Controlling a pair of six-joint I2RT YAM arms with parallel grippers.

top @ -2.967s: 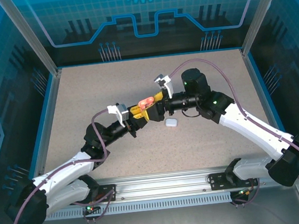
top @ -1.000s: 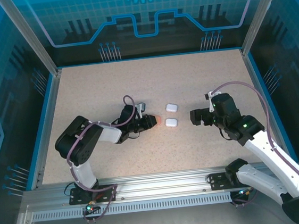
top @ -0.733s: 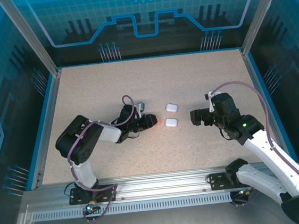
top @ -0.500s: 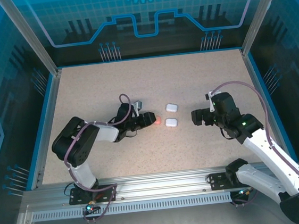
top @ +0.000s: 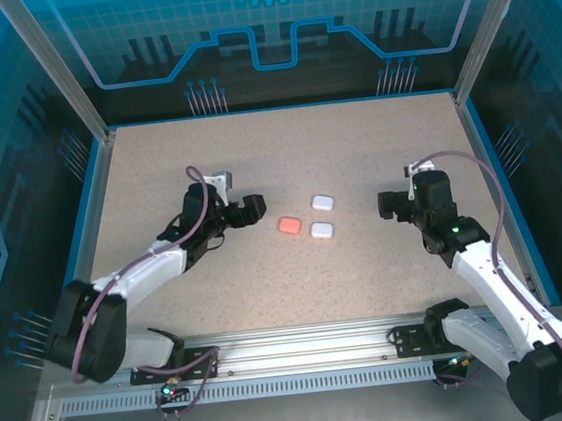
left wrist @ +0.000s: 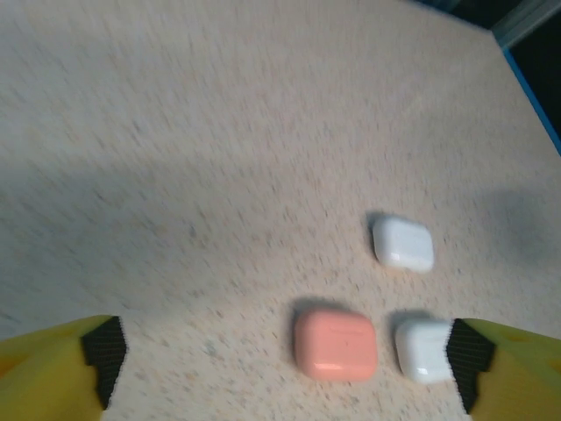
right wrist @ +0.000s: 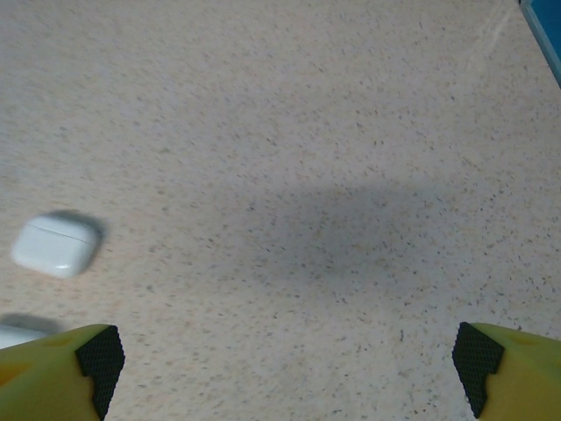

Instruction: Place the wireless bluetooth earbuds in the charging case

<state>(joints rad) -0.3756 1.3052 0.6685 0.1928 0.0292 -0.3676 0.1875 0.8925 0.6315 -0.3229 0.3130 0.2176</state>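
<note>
Top external view, left to right: left gripper (top: pixel 250 207) just left of the pink charging case (top: pixel 290 226), fingers spread wide, holding nothing. Pink charging case flat on the table (top: pixel 155 163), lid shut. Just right of it, not touching, near white case (top: pixel 321 230); beyond that, far white case (top: pixel 323 203). Well right of the pink charging case, right gripper (top: pixel 386 204), equally wide apart, empty.

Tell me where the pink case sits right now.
In the top view the pink case lies near the middle of the table, just left of the nearer white case and apart from the left tool.
</note>
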